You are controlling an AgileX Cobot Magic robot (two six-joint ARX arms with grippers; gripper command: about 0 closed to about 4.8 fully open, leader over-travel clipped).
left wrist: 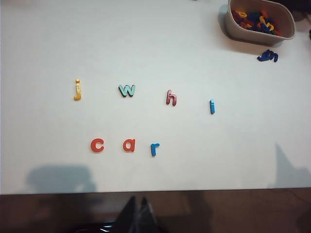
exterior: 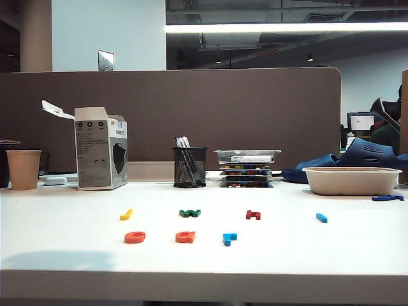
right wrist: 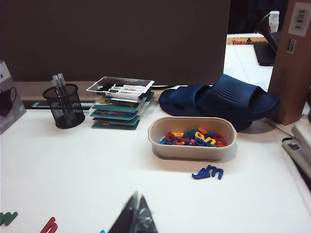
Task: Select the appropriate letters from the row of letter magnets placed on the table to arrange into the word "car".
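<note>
On the white table the near row holds an orange-red "c", an orange-red "a" and a blue "r", side by side and spelling "car". Behind them lie a yellow "j", green "w", dark red "h" and blue "i". My left gripper is shut and empty, held off the table's front edge. My right gripper is shut and empty above the table, short of the bowl. Neither arm shows in the exterior view.
A beige bowl of loose letters stands at the right, dark blue letters in front of it. Along the back are a mesh pen holder, stacked trays, a carton, a paper cup and a blue slipper.
</note>
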